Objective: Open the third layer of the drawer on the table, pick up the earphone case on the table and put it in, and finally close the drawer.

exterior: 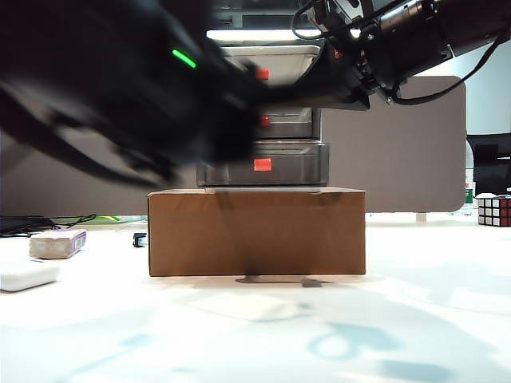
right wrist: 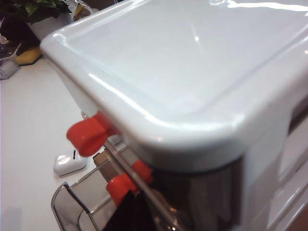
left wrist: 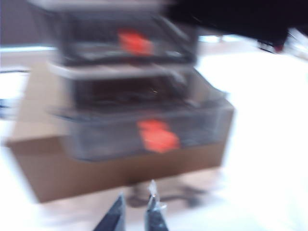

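The case (exterior: 28,275) lies on the table left of the drawer (exterior: 263,163), nearer the left gripper (left wrist: 136,214), jaws narrowly apart, empty; the right gripper is shut and empty.

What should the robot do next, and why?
Probably swing the left gripper, empty before the brown cardboard box, to the white oblong earphone case on the white table, at left: the lowest smoky-grey translucent drawer stands pulled out. The right gripper hangs by the unit's white top.

No readable text, label, brand or number appears in any view. The drawer's (exterior: 263,152) red-orange tags (exterior: 262,164) are blank.
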Available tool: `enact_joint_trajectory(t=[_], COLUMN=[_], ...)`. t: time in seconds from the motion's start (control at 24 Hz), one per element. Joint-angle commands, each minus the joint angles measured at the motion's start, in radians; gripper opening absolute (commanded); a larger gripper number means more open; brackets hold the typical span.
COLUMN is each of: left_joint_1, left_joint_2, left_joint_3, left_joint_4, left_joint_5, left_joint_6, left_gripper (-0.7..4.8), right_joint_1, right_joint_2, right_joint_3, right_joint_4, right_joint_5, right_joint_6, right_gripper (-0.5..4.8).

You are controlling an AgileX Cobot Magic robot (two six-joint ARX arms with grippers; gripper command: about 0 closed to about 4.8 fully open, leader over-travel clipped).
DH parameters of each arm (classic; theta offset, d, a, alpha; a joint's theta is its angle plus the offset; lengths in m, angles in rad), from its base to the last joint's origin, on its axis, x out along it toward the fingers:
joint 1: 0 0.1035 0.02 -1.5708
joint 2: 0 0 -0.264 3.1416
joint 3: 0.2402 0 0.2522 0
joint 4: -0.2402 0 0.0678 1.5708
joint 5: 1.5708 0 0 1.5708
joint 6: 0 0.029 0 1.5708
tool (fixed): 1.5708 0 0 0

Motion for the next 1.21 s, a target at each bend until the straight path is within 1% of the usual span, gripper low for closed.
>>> enact_joint_trajectory(t=[0.04,0.08,0.12,0.17,0.21,0.25,0.33,0.37,0.46,0.5,0.58,0.62,0.67,0.71,0.75,0.83,0.87,0.96,1.0,1.04,1.08,1.21], left_joint_1=[0.017,0.027,0.062,0.101,0.145,0.21,0.338,0.428,0.583,0.682,0.84,0.998,1.106,1.158,1.191,1.242,1.254,1.257,1.257,1.257,1.257,1.257], left_joint_2=[-0.213,-0.285,-0.433,-0.517,-0.582,-0.656,-0.753,-0.798,-0.842,-0.852,-0.85,-0.818,-0.774,-0.748,-0.726,-0.676,-0.652,-0.592,-0.559,-0.531,-0.497,-0.407], left_joint_3=[-0.065,-0.08,-0.1,-0.1,-0.1,-0.1,-0.1,-0.1,-0.1,-0.1,-0.101,-0.101,-0.101,-0.101,-0.101,-0.101,-0.101,-0.101,-0.101,-0.101,-0.101,-0.101], left_joint_4=[-0.182,-0.233,-0.356,-0.449,-0.517,-0.6,-0.703,-0.752,-0.809,-0.833,-0.855,-0.858,-0.859,-0.861,-0.859,-0.837,-0.827,-0.795,-0.779,-0.761,-0.739,-0.664], left_joint_5=[-0.015,-0.012,0.037,0.114,0.191,0.291,0.457,0.559,0.733,0.842,1.007,1.175,1.239,1.255,1.269,1.289,1.303,1.335,1.353,1.359,1.359,1.359], left_joint_6=[0.005,0.005,0.006,0.009,0.012,0.011,0.011,0.014,0.033,0.045,0.058,0.06,0.125,0.165,0.167,0.162,0.165,0.208,0.261,0.292,0.314,0.327], left_gripper=[0.58,0.58,0.71,0.94,0.99,0.99,0.99,0.99,0.98,0.98,0.98,0.98,0.99,1.01,1.11,1.67,2.15,3.73,4.6,4.79,4.79,4.79], right_joint_1=[-0.002,-0.002,-0.001,-0.001,-0.001,-0.002,-0.001,-0.001,-0.001,-0.001,-0.001,0.0,0.0,0.0,0.0,0.0,0.0,0.0,0.0,0.0,0.0,0.0], right_joint_2=[-0.003,-0.003,-0.003,-0.003,-0.003,-0.003,-0.003,-0.003,-0.004,-0.004,-0.004,-0.003,-0.003,-0.003,-0.004,-0.003,-0.003,-0.003,-0.003,-0.003,-0.003,-0.003], right_joint_3=[0.006,0.006,0.006,0.006,0.006,0.006,0.006,0.006,0.006,0.006,0.006,0.006,0.006,0.006,0.006,0.006,0.006,0.006,0.006,0.006,0.006,0.005], right_joint_4=[0.006,0.001,-0.007,-0.013,-0.018,-0.021,-0.023,-0.026,-0.03,-0.031,-0.03,-0.032,-0.034,-0.034,-0.035,-0.036,-0.036,-0.036,-0.036,-0.036,-0.035,-0.037], right_joint_5=[-0.016,-0.025,-0.029,-0.029,-0.029,-0.029,-0.051,-0.056,-0.065,-0.067,-0.069,-0.07,-0.07,-0.07,-0.07,-0.07,-0.07,-0.07,-0.07,-0.07,-0.07,-0.07], right_joint_6=[-0.003,-0.003,-0.003,-0.003,-0.003,-0.003,-0.002,-0.002,-0.003,-0.003,-0.002,-0.001,0.0,0.0,0.0,0.0,0.0,0.0,0.0,0.0,0.0,0.0], right_gripper=[-0.05,-0.05,-0.05,-0.05,-0.05,-0.05,-0.05,-0.05,-0.05,-0.05,-0.05,-0.05,-0.05,-0.05,-0.05,-0.05,-0.05,-0.05,-0.05,-0.05,-0.05,-0.05])
